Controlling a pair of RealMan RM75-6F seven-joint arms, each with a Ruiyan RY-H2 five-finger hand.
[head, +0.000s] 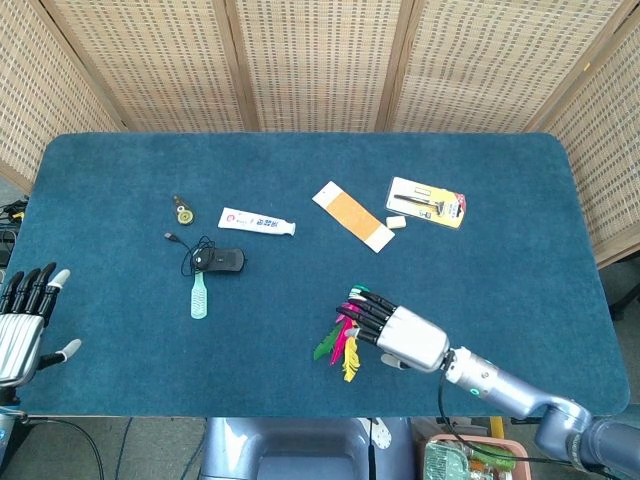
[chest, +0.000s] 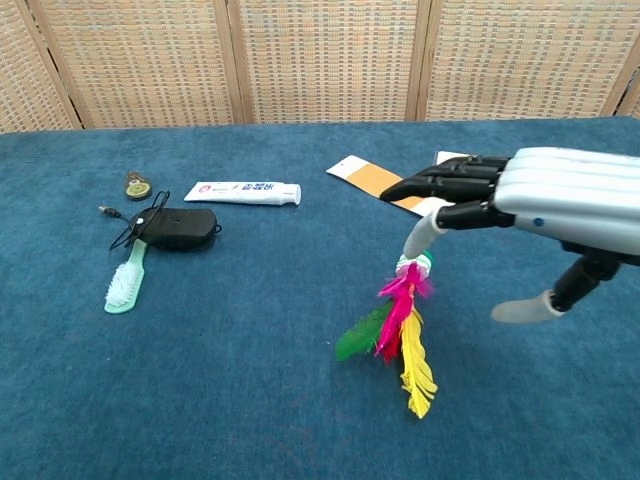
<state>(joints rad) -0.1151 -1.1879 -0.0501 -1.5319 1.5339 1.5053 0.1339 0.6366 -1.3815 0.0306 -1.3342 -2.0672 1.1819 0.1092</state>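
My right hand (head: 400, 332) (chest: 545, 195) hangs palm down over the table, fingers stretched out and apart, holding nothing. Its fingertips (head: 360, 305) reach just over the white and green base of a feather shuttlecock (head: 343, 335) (chest: 400, 320) with pink, yellow and green feathers. Whether a fingertip touches the base I cannot tell. My left hand (head: 22, 315) stays at the table's near left edge, fingers spread, holding nothing; only the head view shows it.
On the blue table (head: 480, 260): a black mouse (head: 222, 260) with its cable, a green brush (head: 199, 296), a toothpaste tube (head: 256, 222), a small round brass item (head: 183, 212), an orange and white card (head: 352, 215), an eraser (head: 396, 222) and a packaged tool (head: 427, 201). Wicker screens stand behind.
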